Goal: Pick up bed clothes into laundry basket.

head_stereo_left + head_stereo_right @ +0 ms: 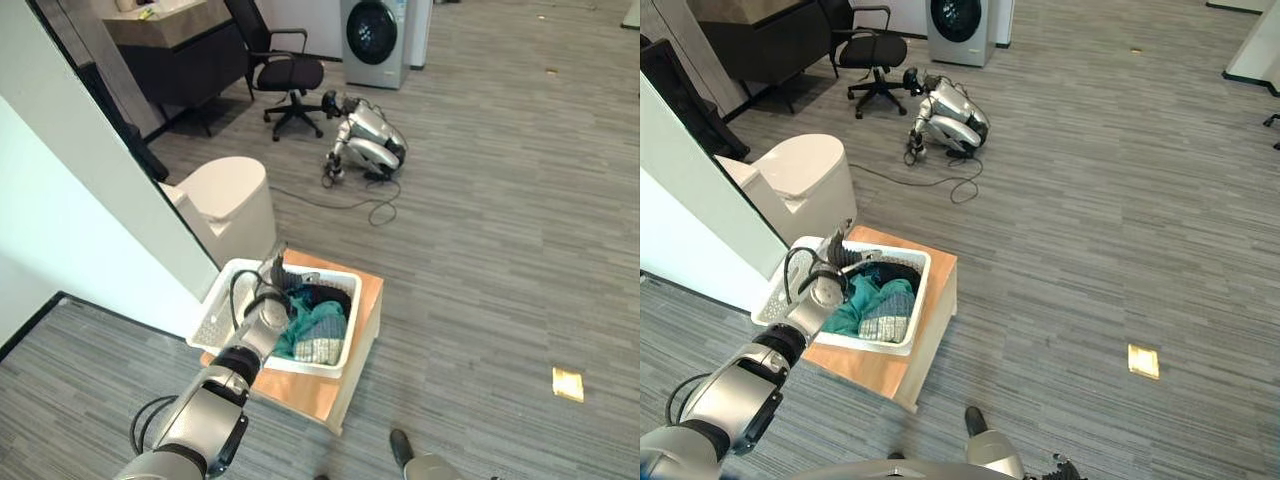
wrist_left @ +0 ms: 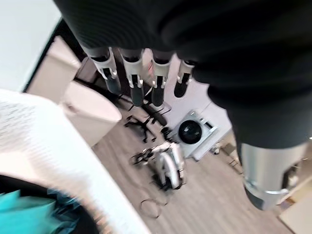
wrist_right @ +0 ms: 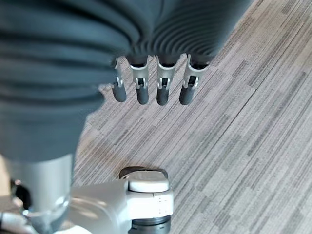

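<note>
A white laundry basket [image 1: 322, 366] stands on a low wooden table [image 1: 322, 392]. Inside it lie bed clothes [image 1: 318, 322]: teal cloth, a dark piece and a grey knitted piece. My left hand [image 1: 273, 288] hovers over the basket's far left part, open, fingers straight, holding nothing. The left wrist view has that hand [image 2: 132, 84] above the basket's white rim [image 2: 48, 146], with teal cloth [image 2: 24, 214] below it. In the right wrist view my right hand [image 3: 142, 90] hangs open over grey striped floor.
A white toilet stands just behind the table, beside a white wall panel [image 1: 60, 200]. Farther back are an office chair [image 1: 288, 74], a washing machine [image 1: 375, 40] and a silver robot lying on the floor [image 1: 366, 140]. A yellow patch [image 1: 568, 383] marks the floor at right.
</note>
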Available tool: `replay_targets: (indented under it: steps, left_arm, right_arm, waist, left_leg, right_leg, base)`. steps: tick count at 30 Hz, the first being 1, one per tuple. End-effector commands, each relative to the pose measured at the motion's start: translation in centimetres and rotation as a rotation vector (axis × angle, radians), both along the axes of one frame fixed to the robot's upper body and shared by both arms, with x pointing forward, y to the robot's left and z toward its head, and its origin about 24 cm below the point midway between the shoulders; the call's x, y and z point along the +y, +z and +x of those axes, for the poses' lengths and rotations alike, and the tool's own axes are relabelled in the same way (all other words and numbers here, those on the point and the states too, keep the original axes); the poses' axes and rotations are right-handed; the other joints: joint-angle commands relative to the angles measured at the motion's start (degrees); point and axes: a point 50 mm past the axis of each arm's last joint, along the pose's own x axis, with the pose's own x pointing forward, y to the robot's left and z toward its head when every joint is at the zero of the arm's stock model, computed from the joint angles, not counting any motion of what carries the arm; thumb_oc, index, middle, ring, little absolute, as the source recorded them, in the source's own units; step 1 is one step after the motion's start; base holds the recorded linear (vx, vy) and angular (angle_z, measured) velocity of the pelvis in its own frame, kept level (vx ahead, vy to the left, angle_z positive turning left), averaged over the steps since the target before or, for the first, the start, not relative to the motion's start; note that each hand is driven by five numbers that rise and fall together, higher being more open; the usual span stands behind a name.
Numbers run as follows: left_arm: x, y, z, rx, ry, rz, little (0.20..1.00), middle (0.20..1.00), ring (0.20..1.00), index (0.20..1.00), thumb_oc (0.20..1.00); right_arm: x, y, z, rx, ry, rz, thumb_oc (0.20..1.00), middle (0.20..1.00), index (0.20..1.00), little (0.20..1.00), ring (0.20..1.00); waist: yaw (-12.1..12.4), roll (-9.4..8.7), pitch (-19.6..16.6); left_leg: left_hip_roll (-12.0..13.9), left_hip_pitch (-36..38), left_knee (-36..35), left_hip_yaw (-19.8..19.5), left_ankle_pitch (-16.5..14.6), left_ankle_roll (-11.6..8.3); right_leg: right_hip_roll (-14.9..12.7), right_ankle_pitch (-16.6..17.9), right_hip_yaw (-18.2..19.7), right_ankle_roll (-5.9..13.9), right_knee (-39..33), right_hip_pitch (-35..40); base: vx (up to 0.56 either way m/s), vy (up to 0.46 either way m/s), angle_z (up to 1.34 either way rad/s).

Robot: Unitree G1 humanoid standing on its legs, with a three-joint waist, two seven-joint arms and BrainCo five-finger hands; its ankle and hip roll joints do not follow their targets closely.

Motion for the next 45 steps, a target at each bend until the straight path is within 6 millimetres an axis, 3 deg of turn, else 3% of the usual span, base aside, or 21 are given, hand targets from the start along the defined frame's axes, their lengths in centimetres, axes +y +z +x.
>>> replay_targets:
  steps: [1,4,5,7,8,10,12,13,14,15,16,20,22,23,24,26,28,32,36,39,45]
  left_arm:
    - [0.2,8.2,2.7,-0.321,0.005,-0.032,1.000,1.000,1.000,1.000,1.000]
    - [-0.6,10.4,1.9,-0.454,-0.040,-0.210,1.000,1.000,1.000,1.000,1.000]
    - [-0.6,10.8,0.9,-0.489,-0.079,-0.320,1.000,1.000,1.000,1.000,1.000]
    - [-0.6,10.7,0.4,-0.483,-0.115,-0.373,1.000,1.000,1.000,1.000,1.000]
    - [-0.5,10.7,-0.7,-0.486,-0.189,-0.425,1.000,1.000,1.000,1.000,1.000]
    - [-0.3,10.6,-1.5,-0.489,-0.214,-0.459,1.000,1.000,1.000,1.000,1.000]
    - [0.7,10.1,-3.1,-0.505,-0.220,-0.548,1.000,1.000,1.000,1.000,1.000]
    - [2.6,9.6,-4.0,-0.514,-0.165,-0.602,1.000,1.000,1.000,1.000,1.000]
    - [4.0,9.1,-5.5,-0.535,-0.134,-0.619,1.000,1.000,1.000,1.000,1.000]
    - [6.5,7.1,-8.7,-0.523,-0.031,-0.652,1.000,1.000,1.000,1.000,1.000]
    - [6.4,7.0,-8.8,-0.517,-0.032,-0.652,1.000,1.000,1.000,1.000,1.000]
    - [7.4,6.0,-11.5,-0.510,-0.009,-0.698,1.000,1.000,1.000,1.000,1.000]
    - [7.7,5.5,-12.0,-0.504,0.013,-0.705,1.000,1.000,1.000,1.000,1.000]
    - [7.8,5.3,-12.2,-0.495,0.022,-0.705,1.000,1.000,1.000,1.000,1.000]
    - [7.8,4.5,-12.3,-0.472,0.038,-0.729,1.000,1.000,1.000,1.000,1.000]
    - [8.3,4.4,-12.5,-0.468,0.050,-0.723,1.000,1.000,1.000,1.000,1.000]
    - [9.1,3.8,-13.2,-0.455,0.095,-0.708,1.000,1.000,1.000,1.000,1.000]
    - [9.6,2.4,-15.0,-0.443,0.173,-0.735,1.000,1.000,1.000,1.000,1.000]
    - [9.3,0.5,-15.3,-0.380,0.210,-0.784,1.000,1.000,1.000,1.000,1.000]
    - [9.4,-0.5,-16.0,-0.336,0.237,-0.795,1.000,1.000,1.000,1.000,1.000]
    - [8.6,-0.8,-15.6,-0.325,0.221,-0.859,1.000,1.000,1.000,1.000,1.000]
  right_arm:
    - [-0.8,0.9,3.0,-0.103,0.022,-0.025,1.000,1.000,1.000,1.000,1.000]
    - [-2.5,2.7,6.9,-0.250,-0.006,-0.080,1.000,1.000,1.000,1.000,1.000]
    - [-5.2,5.1,10.0,-0.382,-0.055,-0.155,1.000,1.000,1.000,1.000,1.000]
    - [-6.9,6.6,11.3,-0.445,-0.078,-0.203,1.000,1.000,1.000,1.000,1.000]
    - [-9.8,10.1,14.3,-0.567,-0.104,-0.294,1.000,1.000,1.000,1.000,1.000]
    - [-11.1,11.9,15.4,-0.620,-0.102,-0.334,1.000,1.000,1.000,1.000,1.000]
    - [-13.1,16.7,18.3,-0.787,-0.099,-0.399,1.000,1.000,1.000,1.000,1.000]
    - [-15.2,23.6,18.8,-1.009,-0.059,-0.441,1.000,1.000,1.000,1.000,1.000]
    - [-13.3,22.7,17.2,-1.071,-0.010,-0.356,1.000,1.000,1.000,1.000,1.000]
    - [-9.5,24.5,15.8,-1.176,0.186,-0.348,1.000,1.000,1.000,1.000,1.000]
    - [-9.5,24.5,15.6,-1.169,0.185,-0.349,1.000,1.000,1.000,1.000,1.000]
    - [-3.2,25.3,16.1,-1.314,0.356,-0.113,1.000,1.000,1.000,1.000,1.000]
    - [-0.8,24.7,16.7,-1.327,0.387,0.002,1.000,1.000,1.000,1.000,1.000]
    - [0.1,24.7,17.0,-1.344,0.407,0.036,1.000,1.000,1.000,1.000,1.000]
    - [1.9,24.9,18.2,-1.376,0.431,0.116,1.000,1.000,1.000,1.000,1.000]
    - [3.1,25.6,18.9,-1.415,0.474,0.137,1.000,1.000,1.000,1.000,1.000]
    - [4.9,26.6,19.5,-1.472,0.513,0.192,1.000,1.000,1.000,1.000,1.000]
    - [7.8,27.9,20.8,-1.533,0.576,0.312,1.000,1.000,1.000,1.000,1.000]
    - [9.0,29.5,21.3,-1.585,0.637,0.309,1.000,1.000,1.000,1.000,1.000]
    - [9.4,30.3,20.9,-1.612,0.634,0.353,1.000,1.000,1.000,1.000,1.000]
    - [9.2,30.7,21.4,-1.616,0.625,0.341,1.000,1.000,1.000,1.000,1.000]
  waist:
    - [0.7,1.12,0.4]
    - [1.9,1.15,-0.1]
    - [3.1,1.03,-0.6]
    - [3.5,1.18,-1.0]
    - [5.0,0.93,-1.5]
    - [5.6,0.94,-1.8]
    - [7.2,0.55,-2.2]
    - [7.0,0.24,-2.5]
    - [6.4,0.42,-2.1]
    - [6.6,0.65,-1.9]
    - [6.7,0.73,-2.3]
    - [8.5,1.55,0.1]
    - [8.7,1.97,1.7]
    - [8.5,1.92,1.4]
    - [8.9,1.58,0.8]
    - [10.0,0.89,1.1]
    - [13.4,0.30,1.5]
    - [19.1,0.60,4.6]
    - [17.1,-0.37,5.6]
    - [16.0,-2.12,5.6]
    - [13.6,-2.61,4.2]
  left_leg:
    - [3.6,1.2,0.7,2.0,-0.5,-2.93]
    - [3.6,1.4,0.7,1.3,-0.4,-2.88]
    - [3.5,1.5,0.7,0.6,-0.3,-2.80]
    - [3.5,1.7,0.7,0.2,-0.3,-2.78]
    - [3.3,1.6,0.7,-0.5,-0.2,-2.76]
    - [3.3,1.7,0.7,-1.0,-0.2,-2.75]
    - [3.1,1.6,0.7,-1.7,-0.1,-2.74]
    - [3.2,1.2,0.7,-1.7,0.8,-2.81]
    - [3.2,0.9,0.7,-1.4,1.3,-2.71]
    - [3.1,1.1,0.7,-1.3,1.2,-2.20]
    - [3.1,1.6,0.7,-1.5,0.0,-2.24]
    - [3.6,1.0,0.7,-4.4,1.4,-1.46]
    - [3.3,-0.8,0.7,-9.1,3.9,-1.26]
    - [2.9,-2.2,0.7,-12.3,4.6,-1.11]
    - [1.7,-4.5,1.3,-17.4,5.7,-0.89]
    - [1.1,-6.0,1.6,-19.0,6.3,-0.85]
    - [1.1,-8.3,2.4,-20.3,7.7,-1.24]
    - [0.3,-16.0,5.3,-21.8,11.1,-3.70]
    - [5.4,-16.0,8.8,-2.7,7.5,-2.31]
    - [7.9,-12.7,17.3,-0.7,2.2,-3.25]
    - [13.9,-4.3,17.0,4.7,0.4,-5.45]
  right_leg:
    - [-3.0,-2.6,-1.8,4.31,1.2,2.1]
    - [-3.1,-2.7,-2.4,4.14,1.3,2.7]
    - [-3.3,-2.9,-3.0,3.99,1.4,3.3]
    - [-3.4,-3.1,-3.4,3.92,1.4,3.8]
    - [-3.6,-3.2,-4.3,3.83,1.5,4.3]
    - [-3.7,-3.3,-4.7,3.81,1.5,4.6]
    - [-3.8,-3.4,-5.8,3.75,1.5,5.1]
    - [-3.8,-2.7,-5.9,3.68,1.7,4.5]
    - [-3.8,-2.2,-5.7,3.67,2.1,4.0]
    - [-3.5,-2.5,-5.7,3.61,3.7,3.6]
    - [-3.5,-3.4,-5.8,3.78,3.6,4.2]
    - [-0.2,-6.6,-5.7,4.08,15.9,0.5]
    - [3.8,-7.9,2.0,4.86,21.6,-0.9]
    - [6.3,-9.7,8.5,4.38,23.2,0.1]
    - [9.1,-12.2,19.8,2.15,23.3,2.9]
    - [9.2,-13.9,22.8,-0.02,21.7,4.9]
    - [7.7,-14.6,19.8,-2.35,16.2,7.0]
    - [6.0,-13.6,12.9,-3.16,5.1,10.8]
    - [2.7,-12.4,1.1,-2.74,3.5,9.5]
    - [-1.2,-11.4,-9.7,-2.27,4.5,9.2]
    - [-4.6,-9.9,-21.4,-1.63,5.9,8.9]
  base:
    - [-0.01,-0.009,-0.05]
    - [0.00,-0.003,0.01]
    - [0.01,0.001,0.05]
    - [0.01,0.008,0.08]
    - [0.01,0.007,0.15]
    - [-0.02,0.005,0.21]
    - [-0.02,0.005,0.26]
    - [-0.04,0.026,0.26]
    - [-0.11,0.047,0.27]
    - [0.00,0.057,0.18]
    - [0.02,0.049,0.00]
    - [-0.10,0.031,0.07]
    - [-0.16,-0.009,0.60]
    - [-0.19,-0.011,1.50]
    - [-0.19,-0.036,2.10]
    - [-0.13,-0.059,2.23]
    - [-0.13,-0.177,1.29]
    - [-0.28,-0.168,1.41]
    - [-0.34,-0.032,2.08]
    - [-0.29,-0.024,1.79]
    - [-0.15,0.100,1.50]
